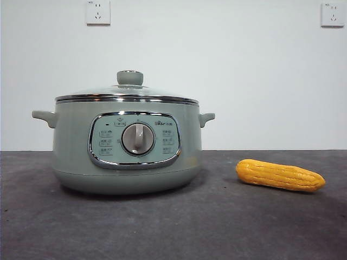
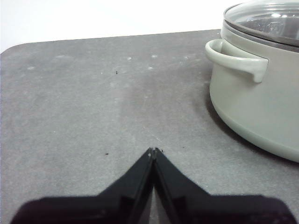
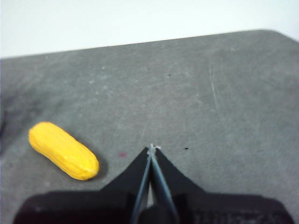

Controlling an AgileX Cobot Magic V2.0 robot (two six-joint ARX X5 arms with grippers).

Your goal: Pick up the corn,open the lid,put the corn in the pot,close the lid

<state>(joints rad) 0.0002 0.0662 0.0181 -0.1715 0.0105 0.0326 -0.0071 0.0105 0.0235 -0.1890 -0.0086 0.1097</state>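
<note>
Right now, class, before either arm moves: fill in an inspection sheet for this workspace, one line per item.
Surface: dark grey table, faintly scuffed.
Job's things: pot upright; lid seated on it; corn lying on the table beside the pot, apart from it.
Clutter: nothing seen.
Grippers: left gripper shut, empty, near the pot's handle; right gripper shut, empty, near the corn.
Cables: nothing seen.
Surroundings: white wall, two wall sockets.

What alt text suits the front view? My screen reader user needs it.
A pale green pot stands on a dark table, its glass lid on. A yellow corn lies on the table beside it, apart. No gripper shows.
</note>
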